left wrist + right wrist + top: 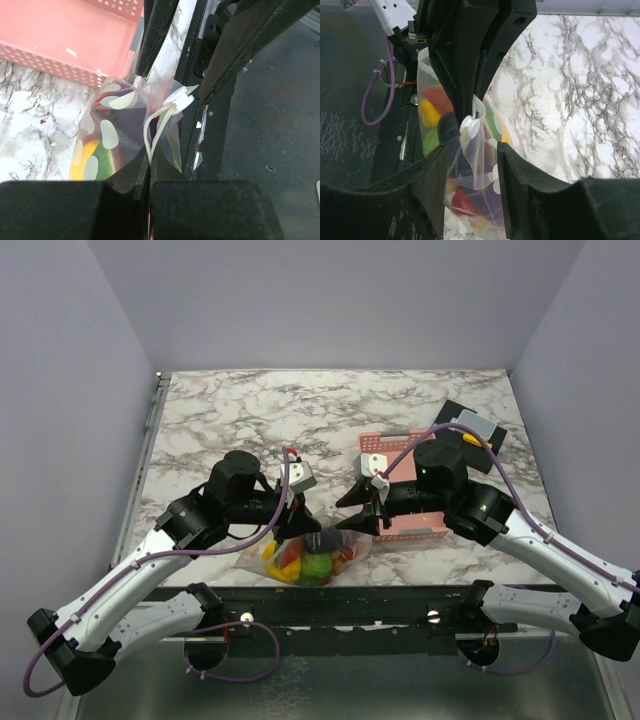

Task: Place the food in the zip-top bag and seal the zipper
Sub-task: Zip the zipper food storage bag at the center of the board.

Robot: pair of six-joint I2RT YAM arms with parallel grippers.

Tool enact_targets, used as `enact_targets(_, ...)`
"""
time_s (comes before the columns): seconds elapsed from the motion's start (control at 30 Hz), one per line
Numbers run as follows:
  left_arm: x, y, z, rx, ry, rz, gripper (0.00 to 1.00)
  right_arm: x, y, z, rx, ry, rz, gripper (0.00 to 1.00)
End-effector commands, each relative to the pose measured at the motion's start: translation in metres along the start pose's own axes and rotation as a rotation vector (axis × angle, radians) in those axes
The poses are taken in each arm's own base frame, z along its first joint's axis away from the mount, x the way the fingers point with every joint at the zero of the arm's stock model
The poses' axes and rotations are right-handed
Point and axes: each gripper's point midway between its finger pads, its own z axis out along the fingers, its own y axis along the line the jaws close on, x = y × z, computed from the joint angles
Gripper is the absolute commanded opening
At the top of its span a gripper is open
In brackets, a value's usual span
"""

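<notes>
Bag [115,125]: clear, pale oval dots. Food [300,560] inside it: yellow, green, red, purple. Basket [60,70] beside bag: pink, perforated. Worktop [250,410]: white-grey marble. Left tool [150,182], right tool [472,190]: black. Mat [452,410] beyond bag: black.

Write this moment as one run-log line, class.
food: inside zip-top bag | left gripper: shut on bag edge | right gripper: open, astride bag top | zipper: seal unclear

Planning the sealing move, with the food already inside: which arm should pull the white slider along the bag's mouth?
Right. The right tool stands open astride the slider, so it probably need only close and pull. The left tool is shut on the bag beside it, anchoring the mouth.
</notes>
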Motion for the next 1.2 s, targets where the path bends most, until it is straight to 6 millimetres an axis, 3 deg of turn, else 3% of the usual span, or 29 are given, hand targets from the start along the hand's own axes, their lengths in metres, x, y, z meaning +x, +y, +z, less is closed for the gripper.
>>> enact_targets(0.0,-0.026,-0.017,-0.009,0.06,-0.074,0.061,0.0,-0.003,0.0,0.008,-0.021,-0.028,-0.019,0.47)
enact_targets(0.77,-0.042,-0.022,-0.013,0.066,-0.101,0.088,0.0,0.0,0.003,0.022,-0.082,-0.039,0.017,0.3)
enact_targets(1.03,-0.043,-0.023,-0.012,0.079,-0.099,0.085,0.0,-0.006,0.005,0.023,-0.099,-0.062,0.015,0.18)
enact_targets(1.17,-0.04,-0.024,-0.011,0.087,-0.092,0.08,0.0,-0.008,0.005,0.025,-0.108,-0.069,0.015,0.02)
